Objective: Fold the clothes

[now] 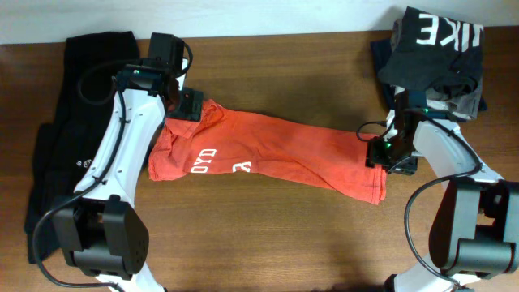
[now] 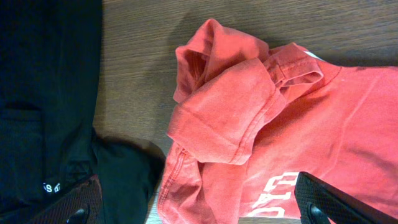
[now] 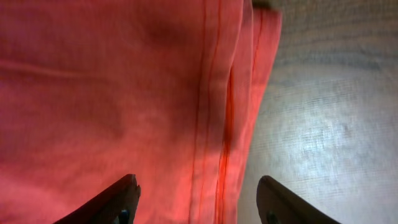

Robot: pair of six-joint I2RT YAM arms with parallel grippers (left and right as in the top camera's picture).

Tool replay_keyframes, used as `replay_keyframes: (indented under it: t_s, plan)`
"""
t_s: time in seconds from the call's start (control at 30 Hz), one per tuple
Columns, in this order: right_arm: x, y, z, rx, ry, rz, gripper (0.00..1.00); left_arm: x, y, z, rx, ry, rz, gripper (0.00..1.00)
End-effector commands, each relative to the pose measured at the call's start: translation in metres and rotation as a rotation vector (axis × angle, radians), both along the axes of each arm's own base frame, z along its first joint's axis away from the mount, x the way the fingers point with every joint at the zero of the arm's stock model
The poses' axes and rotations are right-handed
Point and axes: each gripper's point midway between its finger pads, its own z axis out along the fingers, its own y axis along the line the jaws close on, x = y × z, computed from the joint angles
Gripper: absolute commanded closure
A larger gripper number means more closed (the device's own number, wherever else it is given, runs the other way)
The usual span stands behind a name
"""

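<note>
From above, the red-orange shirt (image 1: 276, 150) lies stretched across the middle of the wooden table (image 1: 284, 65), gathered into a long, rumpled band with white lettering showing near its left end. The left gripper (image 1: 188, 105) sits over the upper corner of that left end, and the right gripper (image 1: 379, 152) sits at the shirt's far right edge, so the cloth runs from one to the other. A long black garment (image 1: 65, 130) lies along the table's left side, well clear of the shirt's middle, and a folded stack (image 1: 434, 49) of dark and grey clothes with white block letters sits at the back right corner. In the left wrist view, the left gripper (image 2: 199, 208) has its fingers (image 2: 71, 205) wide apart at the bottom corners of the picture with nothing pinched. The shirt (image 2: 292, 124) lies just ahead of and below them, a sleeve (image 2: 217, 118) folded over on itself, and the black garment (image 2: 43, 93) is beside it on the left. In the right wrist view, the right gripper (image 3: 199, 202) also has its fingers (image 3: 118, 199) apart. The shirt (image 3: 106, 93) lies flat under them and fills the left of the picture, its stitched hem (image 3: 233, 93) running between the two fingers, with bare table (image 3: 329, 124) to the right.
</note>
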Motion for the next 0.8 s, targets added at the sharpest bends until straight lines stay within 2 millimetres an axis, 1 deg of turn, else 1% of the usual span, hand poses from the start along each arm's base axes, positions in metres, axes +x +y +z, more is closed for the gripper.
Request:
replay_keyframes:
  t_s: [0.0,0.07,0.17,0.33,0.4,0.43,0.47,0.63,0.67,0.77]
  plan:
    - [-0.005,-0.005,-0.005,-0.025,-0.014,-0.009,0.35,0.004,-0.001,0.004,-0.007,-0.009,-0.02,0.01]
    - [-0.008,-0.009,-0.012,-0.046,-0.012,-0.058,0.35,0.004,-0.001,0.004,-0.008,-0.009,-0.019,0.01]
    - [-0.011,-0.008,-0.02,-0.046,-0.014,-0.084,0.35,0.004,-0.001,0.004,-0.008,-0.009,-0.019,0.01]
    - [-0.017,-0.008,-0.028,-0.045,-0.006,-0.091,0.36,0.003,-0.001,0.004,-0.007,-0.006,-0.019,0.01]
    - [-0.019,-0.008,-0.029,-0.046,0.0,-0.119,0.42,0.003,-0.001,0.004,-0.007,-0.004,-0.019,0.01]
    - [-0.019,-0.008,-0.029,-0.046,0.0,-0.136,0.5,0.003,-0.001,0.004,-0.007,-0.004,-0.019,0.01]
    - [-0.018,-0.008,-0.029,-0.044,-0.002,-0.159,0.54,0.003,-0.001,0.004,-0.007,-0.004,-0.019,0.01]
    - [-0.015,-0.01,-0.029,-0.043,-0.017,-0.222,0.92,0.002,-0.001,0.003,-0.006,-0.001,-0.019,0.01]
    - [-0.014,-0.011,-0.029,-0.043,-0.018,-0.226,0.96,0.002,-0.001,0.003,-0.006,0.002,-0.019,0.01]
    - [-0.014,-0.022,-0.026,-0.043,-0.022,-0.259,0.96,0.001,-0.001,0.003,-0.005,0.003,-0.019,0.01]
